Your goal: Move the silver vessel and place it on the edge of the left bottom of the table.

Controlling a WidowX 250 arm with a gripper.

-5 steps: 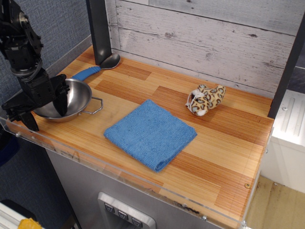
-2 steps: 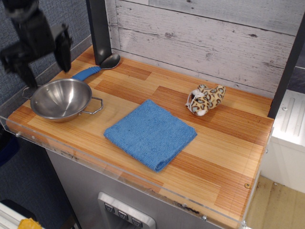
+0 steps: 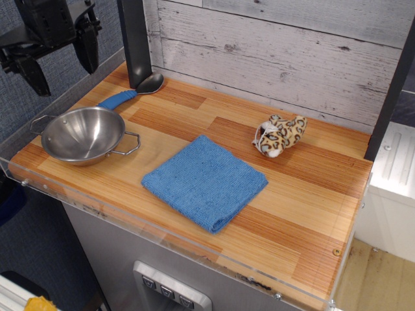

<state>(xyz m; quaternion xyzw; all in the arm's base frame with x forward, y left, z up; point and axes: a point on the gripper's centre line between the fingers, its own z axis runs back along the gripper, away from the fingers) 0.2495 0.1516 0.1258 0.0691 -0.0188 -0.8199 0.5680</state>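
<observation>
Silver vessel (image 3: 83,135) on the table (image 3: 285,194), well below the gripper (image 3: 59,53), near left front rim | gripper: raised, fingers spread wide, empty | handling: likely light, rigid, slick steel; best gripped at rim or wire loop handle | blue-handled spoon (image 3: 130,92) behind it

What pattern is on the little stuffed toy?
Leopard spots, tan and white, on the small stuffed toy, in the only camera view.

I had the gripper (image 3: 59,61) raised well above the silver vessel at the table's (image 3: 305,214) front left. Its two black fingers (image 3: 88,50) pointed down and stood spread wide apart, holding nothing.
</observation>
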